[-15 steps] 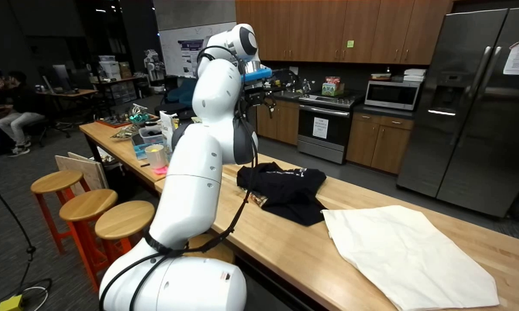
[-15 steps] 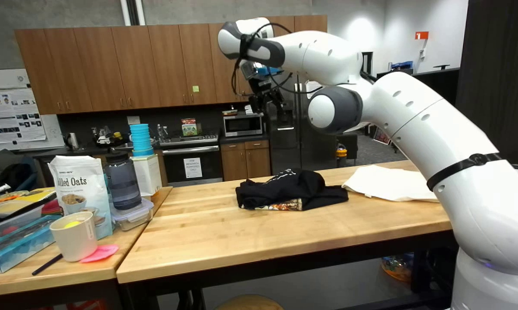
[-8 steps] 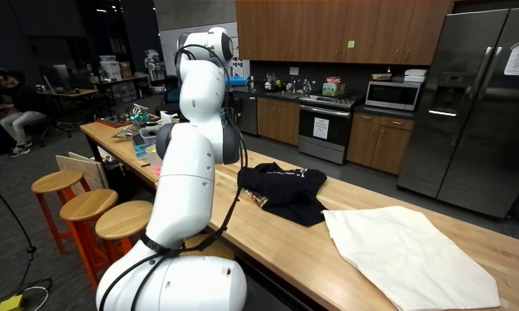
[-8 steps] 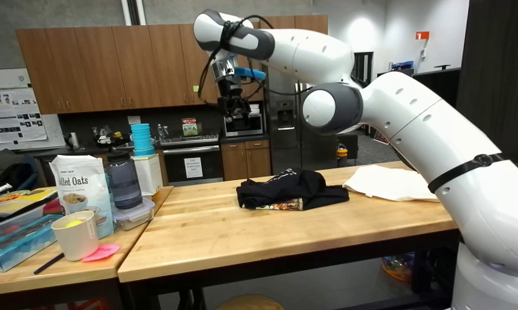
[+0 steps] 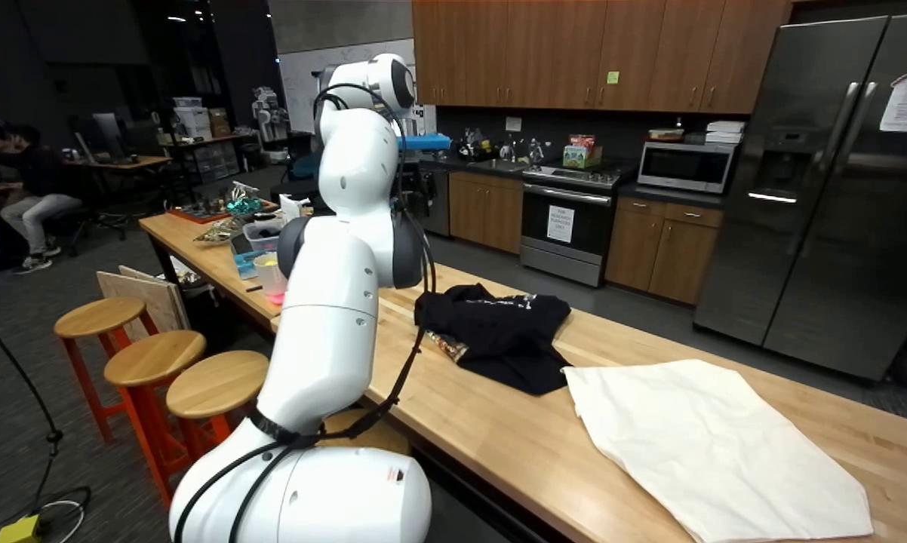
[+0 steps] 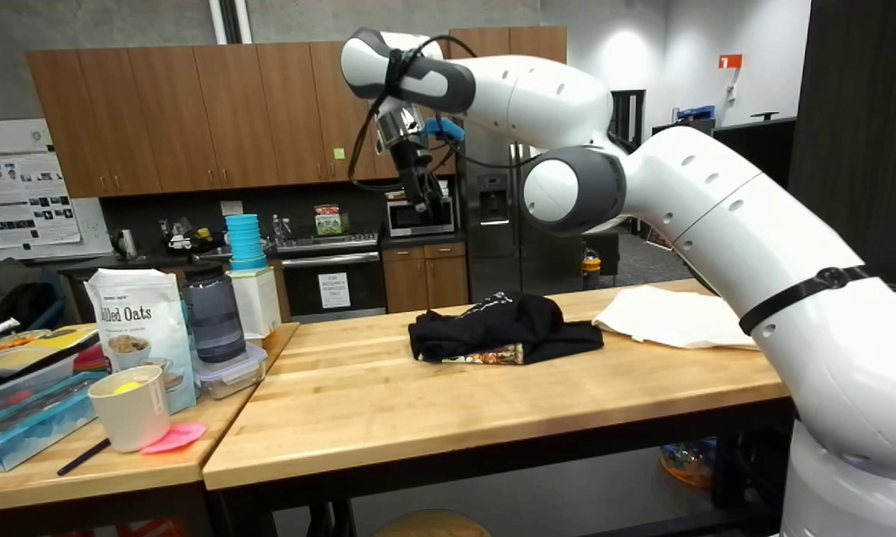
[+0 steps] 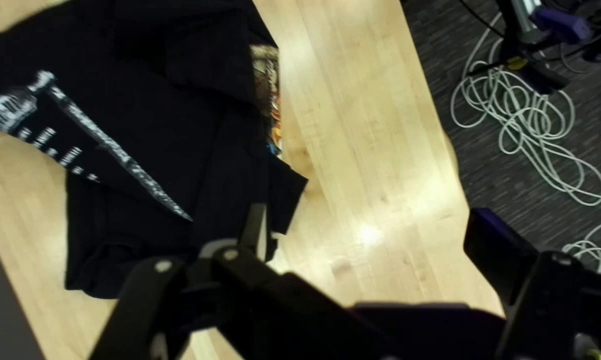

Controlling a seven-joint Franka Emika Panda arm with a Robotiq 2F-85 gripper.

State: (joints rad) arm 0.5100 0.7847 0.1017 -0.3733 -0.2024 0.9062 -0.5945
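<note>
At ten o'clock from the claw (image 7: 370, 232), by the wrist view, lies the black shirt (image 7: 175, 140), rumpled on the bench (image 7: 360, 125), its sword print (image 7: 118, 151) slanting from between ten and eleven down to between four and five. Bunched as it is, its true long axis is hard to tell; in an exterior view it spreads from nine to three o'clock, with the claw up at eleven. The single arm (image 6: 761, 231) is the nearer by default. Its claw is unclenched, fingers (image 7: 500, 255) spread wide, gripping nothing, well above the shirt.

Counted left to right in that exterior view: one cup (image 6: 130, 414), one oats bag (image 6: 146, 335) and one bottle (image 6: 213, 313) on the side bench (image 6: 217, 418), all toward nine o'clock from the shirt; one claw; one shirt; one cream cloth (image 6: 675, 319) at three, just beside the shirt, perhaps touching.
</note>
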